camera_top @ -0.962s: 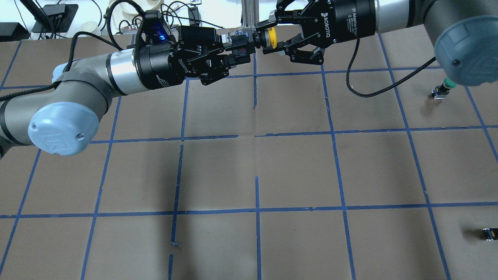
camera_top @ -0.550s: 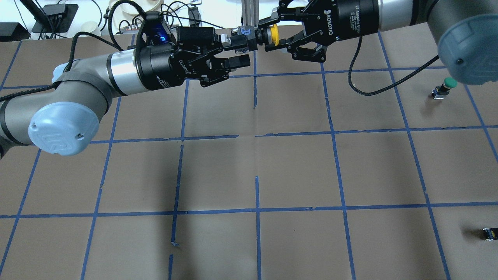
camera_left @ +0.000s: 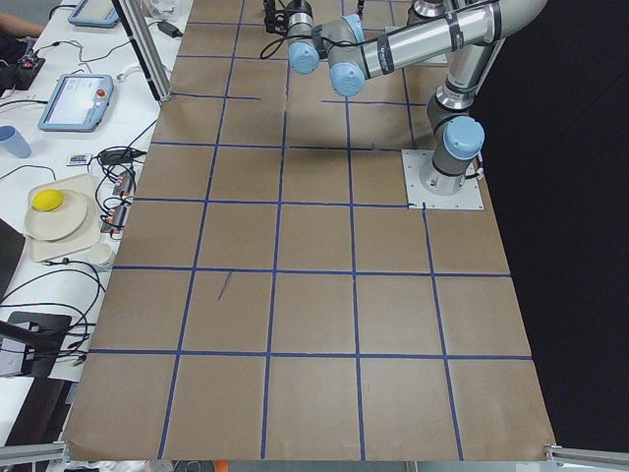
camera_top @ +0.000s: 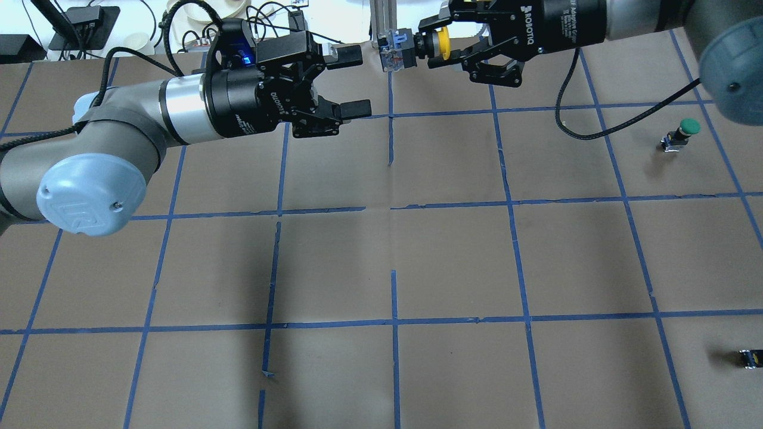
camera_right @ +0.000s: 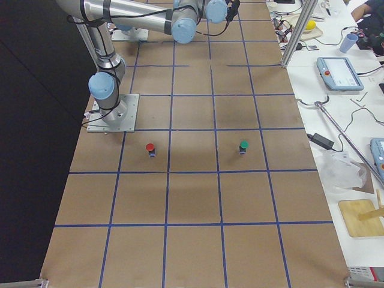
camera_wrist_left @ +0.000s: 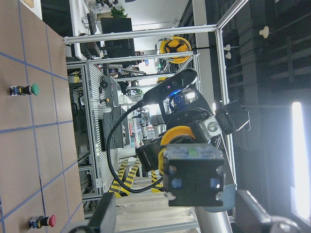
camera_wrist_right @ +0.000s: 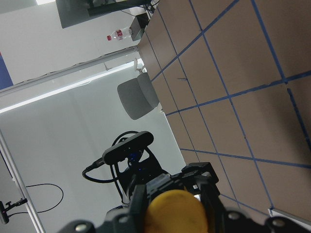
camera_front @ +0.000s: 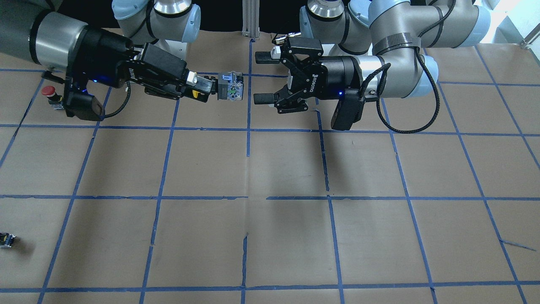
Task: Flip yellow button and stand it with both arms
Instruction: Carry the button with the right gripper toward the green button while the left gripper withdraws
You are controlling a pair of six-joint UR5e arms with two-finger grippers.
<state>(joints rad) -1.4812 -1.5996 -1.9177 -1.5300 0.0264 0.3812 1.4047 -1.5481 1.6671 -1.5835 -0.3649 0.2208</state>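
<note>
The yellow button (camera_top: 398, 47) is held in the air over the far middle of the table, lying sideways. Its yellow cap (camera_top: 442, 44) sits inside my right gripper (camera_top: 428, 44), which is shut on it, and its dark body points toward the left arm. In the front view the button body (camera_front: 230, 87) sticks out of the right gripper (camera_front: 206, 89). My left gripper (camera_top: 353, 83) is open and empty, apart from the button, also shown in the front view (camera_front: 262, 78). The left wrist view shows the button's base (camera_wrist_left: 194, 177) between its fingers (camera_wrist_left: 104, 218).
A green-capped button (camera_top: 682, 132) stands at the right of the table. A red-capped button (camera_front: 49, 93) stands near the front right edge. A metal post (camera_top: 381, 15) rises at the far edge.
My left gripper has opened, let go of the button's body and drawn back to the left. My right gripper has moved right and toward the far edge with the button.
</note>
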